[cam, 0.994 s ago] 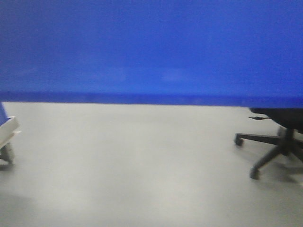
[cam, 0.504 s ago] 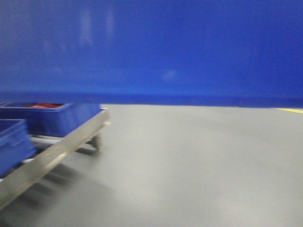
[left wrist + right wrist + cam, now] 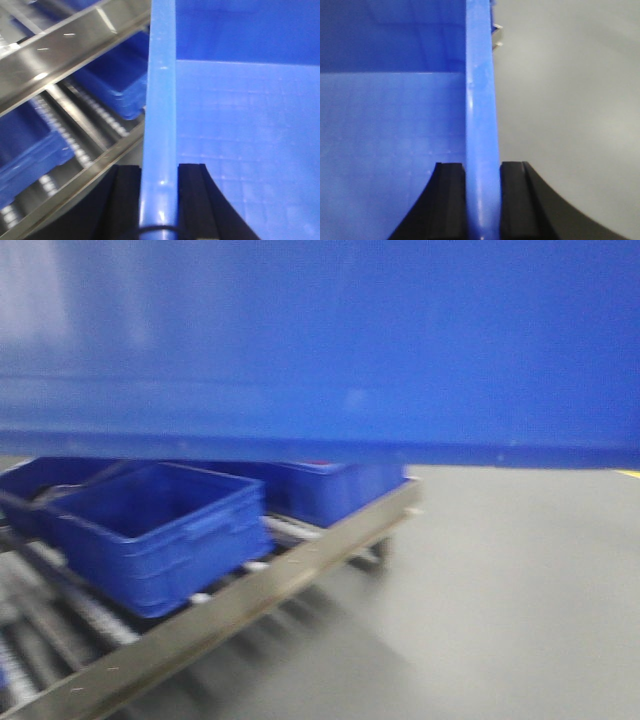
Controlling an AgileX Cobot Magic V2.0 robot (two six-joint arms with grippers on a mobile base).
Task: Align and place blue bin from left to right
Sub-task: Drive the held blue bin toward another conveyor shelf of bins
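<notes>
Front view: blue bin (image 3: 320,340) side panel filling upper frame; roller rack (image 3: 250,600) with open bins (image 3: 160,530) behind, lower left. Wrist views only: left gripper (image 3: 159,167) clamped on its left wall rim; right gripper (image 3: 482,165) clamped on right rim, grey floor (image 3: 570,125) alongside.

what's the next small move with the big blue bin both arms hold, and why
Probably carry the large bright-blue plastic bin left, over the metal roller rack, before lowering. The left end effector and right end effector each clamp its rim, its right side hangs over grey floor, and the rack, holding smaller open blue crates, lies low to the left.
</notes>
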